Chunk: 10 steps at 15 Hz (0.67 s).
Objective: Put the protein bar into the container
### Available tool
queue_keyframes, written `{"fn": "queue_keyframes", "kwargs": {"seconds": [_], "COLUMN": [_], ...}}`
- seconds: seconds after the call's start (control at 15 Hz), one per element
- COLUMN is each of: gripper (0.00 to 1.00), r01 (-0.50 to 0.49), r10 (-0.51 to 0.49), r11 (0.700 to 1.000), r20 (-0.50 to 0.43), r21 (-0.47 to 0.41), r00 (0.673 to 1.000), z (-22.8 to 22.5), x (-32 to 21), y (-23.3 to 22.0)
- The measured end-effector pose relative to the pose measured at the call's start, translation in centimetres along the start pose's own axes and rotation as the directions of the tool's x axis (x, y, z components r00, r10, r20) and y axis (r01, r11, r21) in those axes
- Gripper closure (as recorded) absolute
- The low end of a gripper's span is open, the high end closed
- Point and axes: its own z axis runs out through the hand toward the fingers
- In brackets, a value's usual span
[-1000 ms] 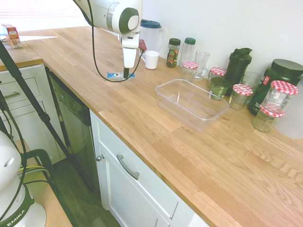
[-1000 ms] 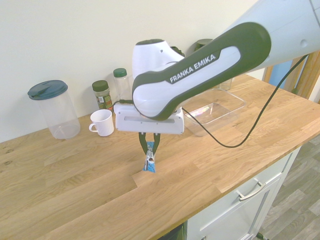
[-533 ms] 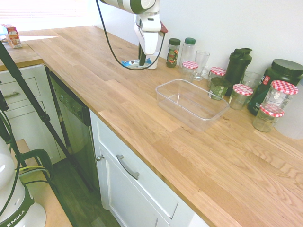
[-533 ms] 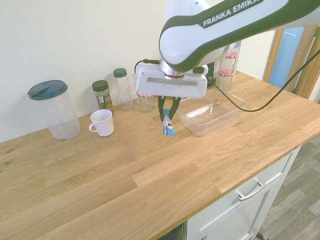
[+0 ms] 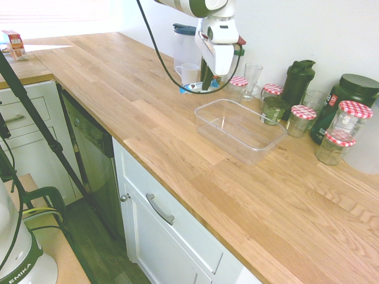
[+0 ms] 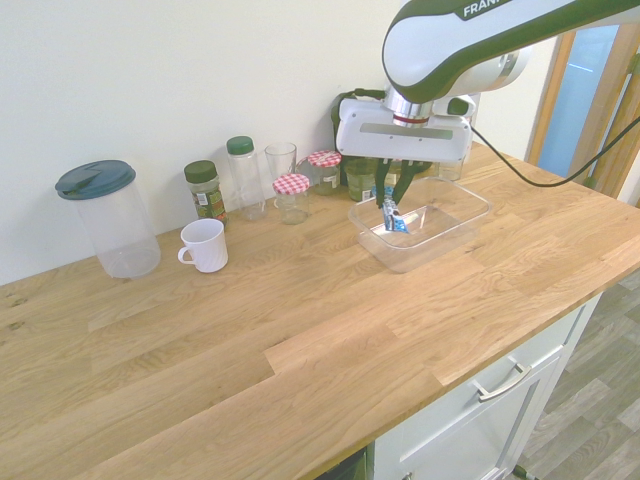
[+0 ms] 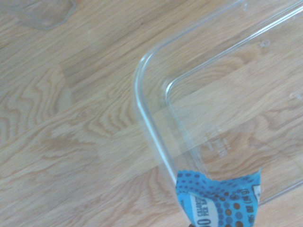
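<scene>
- The protein bar is held roughly level in the air, pinched near its middle, over the near-wall end of the container; in the wrist view the blue dotted wrapper sits right at the container's rounded corner.
- Risk, as I judge it: the bar is above the rim edge rather than the container's middle, so a release here could land it on the rim or tip it out onto the surface.
- A light, flat packet may also flutter or stick to a finger when let go.
- The tub is light; a low pass could nudge it toward the checked-lid jars beside it.
- The claw is narrowed to a thin gap, gripping only the bar and touching nothing else.
</scene>
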Motion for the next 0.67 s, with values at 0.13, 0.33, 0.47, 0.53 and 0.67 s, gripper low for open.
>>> {"fn": "queue_keyframes", "kwargs": {"seconds": [0.13, 0.33, 0.47, 0.53, 0.67], "gripper": [1.0, 1.0, 1.0, 1.0, 1.0], "r01": [-0.003, -0.005, -0.008, -0.01, -0.015], "r10": [0.003, 0.006, 0.008, 0.01, 0.015], "r11": [1.0, 1.0, 1.0, 1.0, 1.0], "r20": [-0.002, 0.002, 0.005, 0.004, 0.003], "r21": [-0.008, -0.02, -0.024, -0.023, -0.02], "r00": [1.0, 1.0, 1.0, 1.0, 1.0], "z": [0.4, 1.6, 2.7, 3.1, 3.7], "x": [1.3, 2.2, 2.5, 2.6, 2.9], "y": [0.5, 0.9, 1.0, 1.0, 1.1]}}
